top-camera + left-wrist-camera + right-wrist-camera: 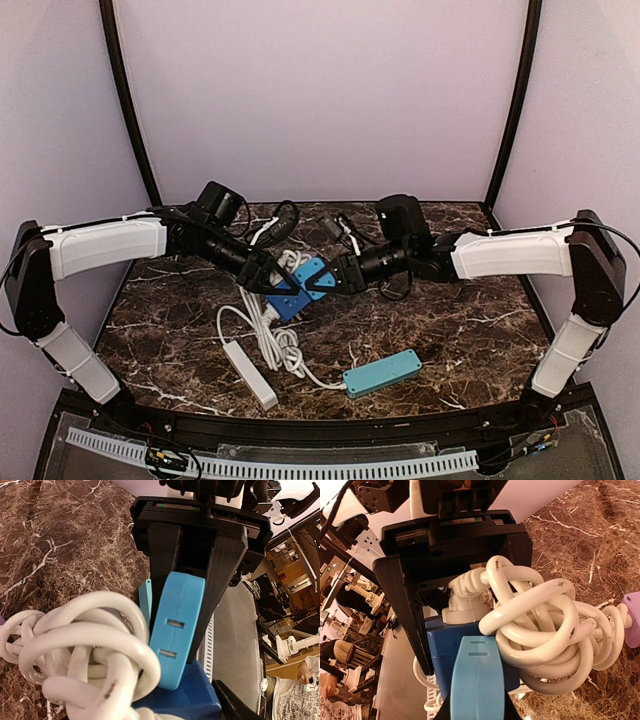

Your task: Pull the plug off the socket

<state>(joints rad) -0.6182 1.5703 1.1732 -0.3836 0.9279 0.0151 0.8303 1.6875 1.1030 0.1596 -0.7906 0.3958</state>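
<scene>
Mid-counter [450,330], your two arms meet over a tangled white cable [545,625]. The blue cube socket [290,303] sits between them, against that coil. Your left gripper [177,625] has its jaws spread wide, pinching the blue cube socket. Your right gripper [338,278], jaws nearly together, pinches the light-blue slotted block joined to the socket.

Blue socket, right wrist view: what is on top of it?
A white plug sits on the blue socket, between the left gripper's fingers, beside a coiled white cable. Its pins are hidden.
</scene>
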